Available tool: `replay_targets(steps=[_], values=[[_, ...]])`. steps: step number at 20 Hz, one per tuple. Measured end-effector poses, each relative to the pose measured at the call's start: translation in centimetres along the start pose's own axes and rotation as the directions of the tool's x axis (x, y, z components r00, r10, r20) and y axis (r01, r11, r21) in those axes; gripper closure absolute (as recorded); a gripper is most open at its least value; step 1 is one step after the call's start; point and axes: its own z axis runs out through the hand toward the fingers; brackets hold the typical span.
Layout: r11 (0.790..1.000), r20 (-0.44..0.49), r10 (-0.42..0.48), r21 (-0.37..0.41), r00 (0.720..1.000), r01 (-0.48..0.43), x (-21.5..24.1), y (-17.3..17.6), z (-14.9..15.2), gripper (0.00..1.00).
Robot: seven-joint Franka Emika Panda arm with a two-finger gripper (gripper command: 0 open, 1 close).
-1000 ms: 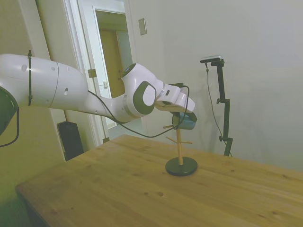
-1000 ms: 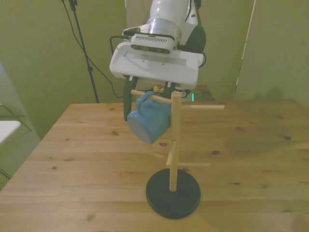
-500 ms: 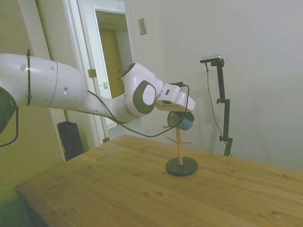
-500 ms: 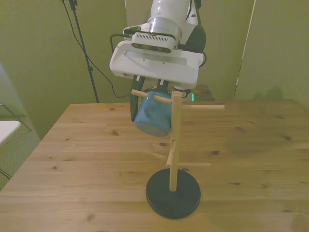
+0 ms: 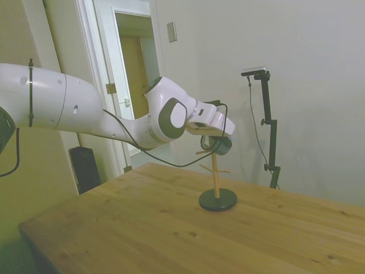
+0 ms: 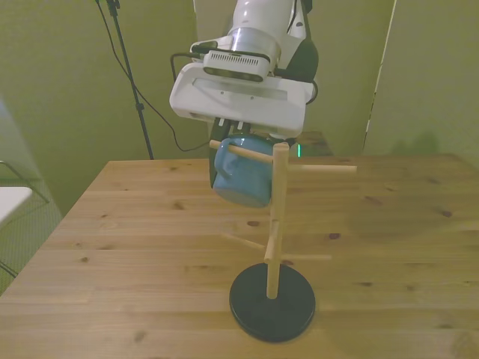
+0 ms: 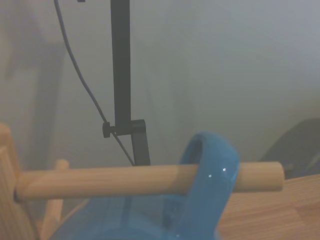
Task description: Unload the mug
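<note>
From the side, the tool (image 5: 215, 140) is gripping the mug (image 5: 221, 145) at the top of the peg stand (image 5: 217, 185) on the counter (image 5: 142, 228). From the front, the mug (image 6: 241, 170) is hanging tilted on the upper peg at the front view's left, fingers closed around it. Up close at the wrist, the handle (image 7: 205, 170) is sitting near the peg's (image 7: 125, 180) free end, so sliding it clear and setting it down are left, I reckon.
</note>
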Motion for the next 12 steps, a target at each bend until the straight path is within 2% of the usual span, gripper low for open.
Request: replay_targets(steps=[7,12], values=[[1.0,-0.018,0.0,0.01,1.0,0.0,-0.3,1.0,-1.6,1.0],[0.999,-0.019,0.037,0.018,0.999,-0.037,-0.1,2.3,-2.0,1.0]])
